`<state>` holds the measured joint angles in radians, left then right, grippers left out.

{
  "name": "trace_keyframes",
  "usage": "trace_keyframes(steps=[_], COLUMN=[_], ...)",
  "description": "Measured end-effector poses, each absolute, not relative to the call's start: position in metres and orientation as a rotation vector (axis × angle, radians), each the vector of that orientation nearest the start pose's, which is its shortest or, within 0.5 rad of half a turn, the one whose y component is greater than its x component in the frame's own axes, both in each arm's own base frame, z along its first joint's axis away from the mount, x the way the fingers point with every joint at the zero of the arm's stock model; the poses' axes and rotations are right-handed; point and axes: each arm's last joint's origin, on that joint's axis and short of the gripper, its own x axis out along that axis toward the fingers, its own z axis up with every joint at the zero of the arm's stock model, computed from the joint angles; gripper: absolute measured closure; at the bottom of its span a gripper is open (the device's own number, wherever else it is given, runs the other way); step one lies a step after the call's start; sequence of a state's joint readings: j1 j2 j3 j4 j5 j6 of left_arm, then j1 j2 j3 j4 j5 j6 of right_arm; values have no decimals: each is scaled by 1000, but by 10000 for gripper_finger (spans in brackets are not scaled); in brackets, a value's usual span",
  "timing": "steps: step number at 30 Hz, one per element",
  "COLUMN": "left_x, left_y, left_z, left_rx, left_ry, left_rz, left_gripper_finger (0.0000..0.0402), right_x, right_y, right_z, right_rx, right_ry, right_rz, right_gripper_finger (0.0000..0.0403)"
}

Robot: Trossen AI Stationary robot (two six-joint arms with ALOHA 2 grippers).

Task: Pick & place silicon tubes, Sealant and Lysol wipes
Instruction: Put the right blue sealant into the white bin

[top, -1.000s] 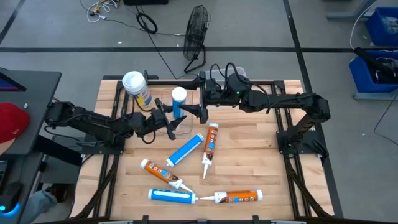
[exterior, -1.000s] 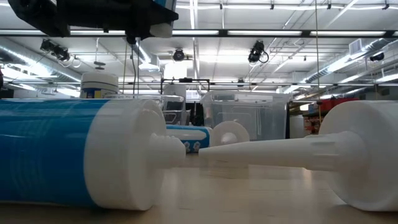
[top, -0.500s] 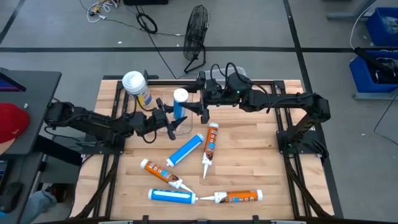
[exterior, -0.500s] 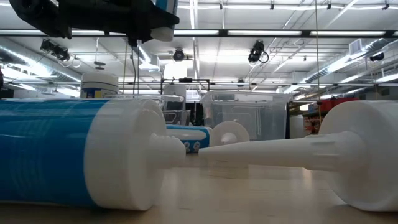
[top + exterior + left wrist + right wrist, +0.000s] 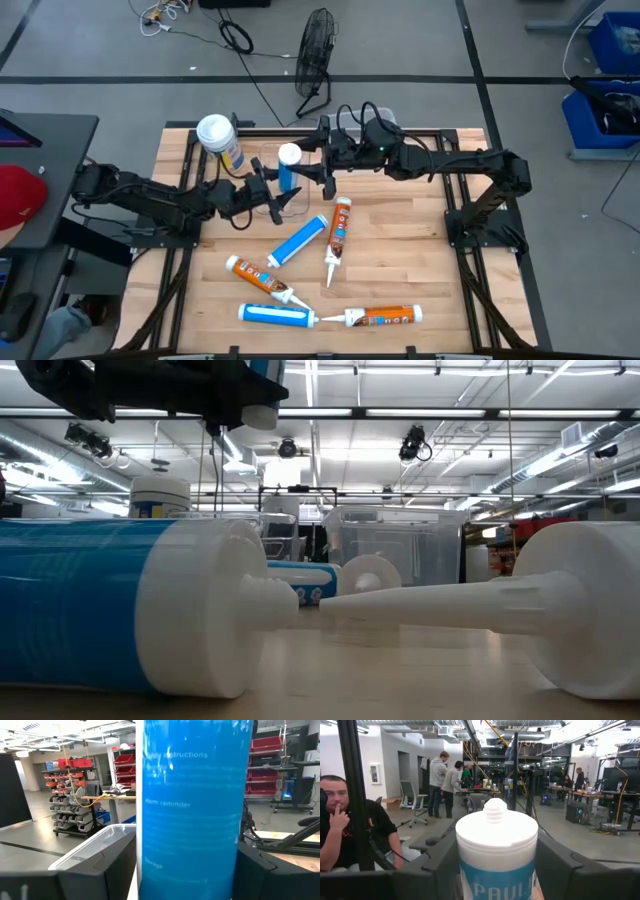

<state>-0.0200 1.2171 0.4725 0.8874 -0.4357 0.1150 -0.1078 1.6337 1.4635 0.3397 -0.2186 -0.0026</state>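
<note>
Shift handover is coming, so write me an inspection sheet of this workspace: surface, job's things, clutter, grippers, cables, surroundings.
Surface: wooden table, with tubes scattered over it.
Job's things: wipes canister upright near the far left corner; upright blue tube raised off the table; two lying blue tubes; three orange tubes lying loose.
Clutter: clear bin on the table.
Grippers: left gripper and right gripper meet at the upright blue tube from opposite sides; which one bears it cannot be told.
Cables: loose cables on the floor behind the table.
Surroundings: fan on the floor; people in the room.
</note>
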Motion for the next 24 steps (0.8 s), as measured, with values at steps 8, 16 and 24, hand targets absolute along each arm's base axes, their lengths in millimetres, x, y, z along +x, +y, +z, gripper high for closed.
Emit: trace_keyframes(steps=[8,16,24], left_x=[243,242,242], left_y=[8,8,9], left_z=[243,243,243], left_rx=[81,84,82], left_ry=[-116,-114,-111], left_rz=[428,455,490], left_gripper_finger=[136,133,115], right_x=[380,376,368], right_y=[-38,-41,-53], right_z=[400,398,404], right_rx=[-20,-11,-16], right_ry=[-152,-84,-77], right_rz=[81,14,-71], right_gripper_finger=[193,193,193])
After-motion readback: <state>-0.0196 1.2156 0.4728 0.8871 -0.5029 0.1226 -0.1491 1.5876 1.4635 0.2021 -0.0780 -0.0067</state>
